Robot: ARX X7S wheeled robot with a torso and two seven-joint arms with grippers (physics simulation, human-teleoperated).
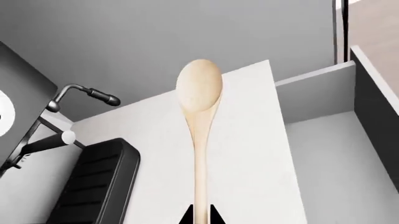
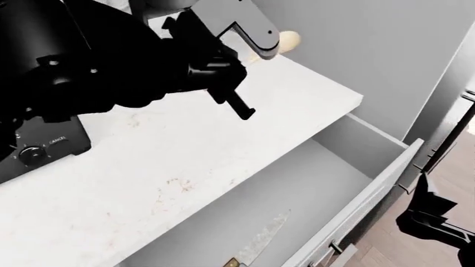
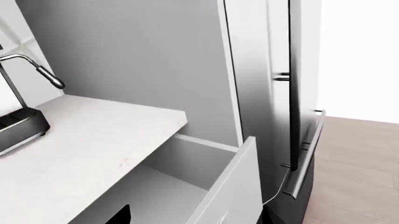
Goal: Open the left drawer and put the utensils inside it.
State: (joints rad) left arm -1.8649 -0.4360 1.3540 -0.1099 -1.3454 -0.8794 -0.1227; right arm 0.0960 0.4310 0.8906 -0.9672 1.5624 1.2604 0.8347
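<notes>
My left gripper (image 1: 201, 216) is shut on the handle of the pale wooden spoon (image 1: 199, 88), which sticks out ahead of it above the white counter (image 1: 249, 154). In the head view the spoon's bowl (image 2: 288, 40) peeks out past my left arm. The left drawer (image 2: 304, 178) stands pulled open below the counter edge, its grey inside (image 1: 339, 158) bare but for the knife. The knife (image 2: 261, 240), steel blade and brown handle, lies inside the drawer near its front. My right gripper (image 2: 434, 217) hangs off the drawer's front, open and holding nothing; both fingertips show in its wrist view.
A black coffee machine (image 2: 44, 147) with a steam wand (image 1: 93, 94) and a ribbed drip tray (image 1: 93, 186) stands on the counter's left part. A tall steel fridge (image 3: 299, 93) rises right of the drawer. A grey wall (image 2: 356, 50) backs the counter. Wooden floor (image 3: 355, 163) lies below.
</notes>
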